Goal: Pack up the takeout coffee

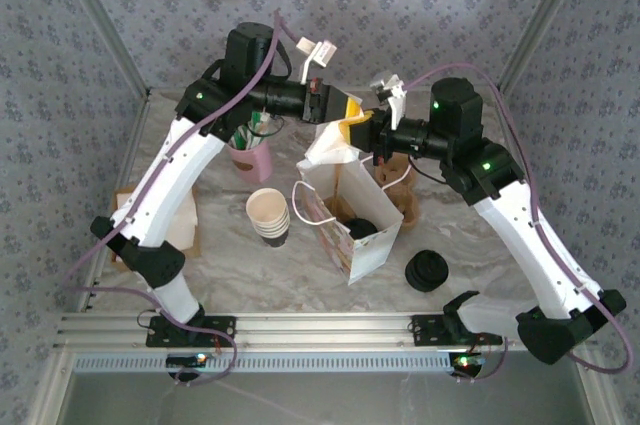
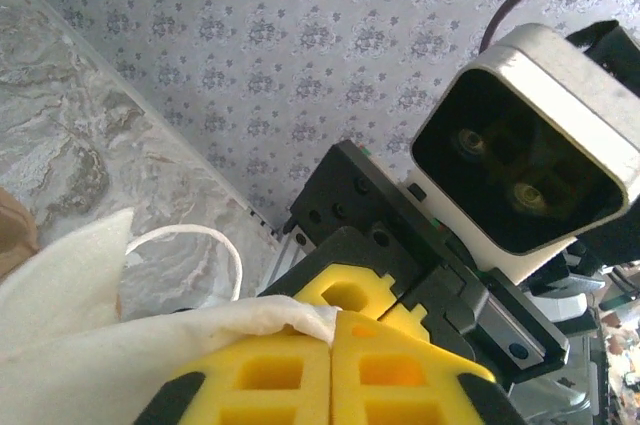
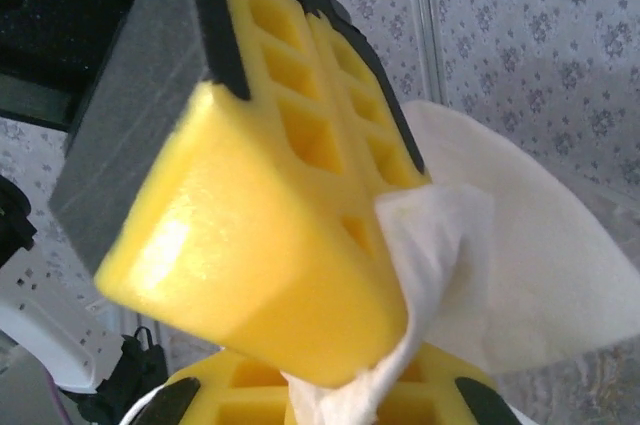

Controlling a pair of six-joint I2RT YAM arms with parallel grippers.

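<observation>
A white paper bag (image 1: 372, 245) stands open in the middle of the table. Inside it sits the takeout coffee (image 1: 362, 230), of which I see the round black lid. Both grippers meet above the bag's far rim. My left gripper (image 1: 348, 107) is shut, and in the left wrist view its yellow pads (image 2: 250, 375) pinch a piece of white paper (image 2: 100, 335). My right gripper (image 1: 372, 135) is shut too; in the right wrist view white paper (image 3: 440, 235) runs down between its pads (image 3: 240, 395), under the left gripper's fingers (image 3: 270, 195).
A stack of lidless cups (image 1: 268, 215) stands left of the bag and a stack of black lids (image 1: 427, 270) to its right. A pink holder (image 1: 250, 158) is at the back left and a brown carrier (image 1: 402, 185) behind the bag. The bag's handle loops (image 1: 305, 207) hang to both sides.
</observation>
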